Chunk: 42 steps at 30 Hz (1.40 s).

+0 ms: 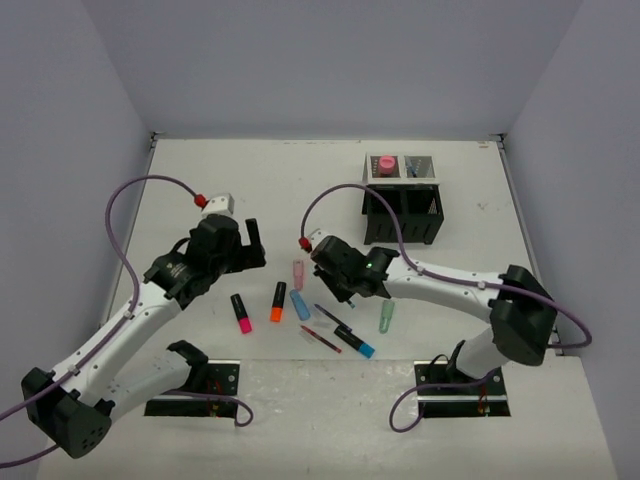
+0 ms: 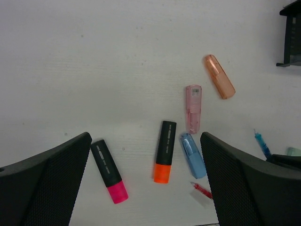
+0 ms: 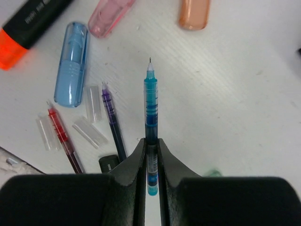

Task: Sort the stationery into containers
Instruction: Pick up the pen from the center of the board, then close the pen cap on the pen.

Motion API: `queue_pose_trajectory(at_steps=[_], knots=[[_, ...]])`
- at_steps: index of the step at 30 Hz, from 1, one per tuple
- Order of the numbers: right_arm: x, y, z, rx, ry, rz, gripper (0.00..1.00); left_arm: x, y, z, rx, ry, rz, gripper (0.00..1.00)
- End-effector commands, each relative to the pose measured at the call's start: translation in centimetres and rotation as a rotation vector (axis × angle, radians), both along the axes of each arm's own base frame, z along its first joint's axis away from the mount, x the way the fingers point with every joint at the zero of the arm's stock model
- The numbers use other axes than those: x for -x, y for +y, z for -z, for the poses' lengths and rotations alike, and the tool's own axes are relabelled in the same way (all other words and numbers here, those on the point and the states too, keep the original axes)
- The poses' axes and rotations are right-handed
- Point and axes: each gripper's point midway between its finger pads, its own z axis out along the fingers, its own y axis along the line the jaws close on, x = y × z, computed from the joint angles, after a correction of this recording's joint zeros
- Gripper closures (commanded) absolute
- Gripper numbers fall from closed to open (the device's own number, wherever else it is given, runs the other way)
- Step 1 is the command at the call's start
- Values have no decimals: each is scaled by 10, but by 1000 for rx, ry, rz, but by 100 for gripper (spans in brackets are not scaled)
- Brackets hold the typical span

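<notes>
My right gripper [image 3: 150,143] is shut on a thin blue pen [image 3: 150,101] and holds it above the table, tip pointing away; in the top view it [image 1: 335,272] hangs over the loose stationery. My left gripper [image 2: 146,146] is open and empty above a pink highlighter [image 2: 109,171], an orange highlighter [image 2: 164,151] and a pale blue highlighter [image 2: 193,155]. A clear pink highlighter [image 2: 193,108] and a peach one [image 2: 219,76] lie farther off. The black mesh organizer [image 1: 400,205] stands at the back right with a pink glue stick [image 1: 383,165] in a rear compartment.
On the table below the right gripper lie a dark purple pen [image 3: 113,122], a red pen [image 3: 61,136] and clear pen caps [image 3: 89,132]. A mint highlighter [image 1: 387,317] and a black-and-blue highlighter [image 1: 355,342] lie near the front edge. The left gripper [image 1: 245,250] is left of the pile.
</notes>
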Motion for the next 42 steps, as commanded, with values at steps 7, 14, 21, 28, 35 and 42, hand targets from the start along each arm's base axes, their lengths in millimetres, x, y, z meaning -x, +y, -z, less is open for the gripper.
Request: queue_pose_trajectory(at_steps=[7,14,21,28,35,42], knots=[[-45,-58,-96,-219,-248,307,100,21,-114,24,172,116,-55,0],[-49,-83,-99,-294,-340,393,100,46,-155,50,176,197,-135,37],[-48,-82,-91,-307,-333,376,100,60,-168,71,130,262,-226,40],[-47,-80,-97,-355,-358,361,100,61,-159,84,143,270,-366,52],[-41,-80,-97,-387,-353,343,100,65,-169,102,143,323,-390,58],[-36,-80,-100,-420,-353,330,100,66,-176,117,126,357,-401,65]])
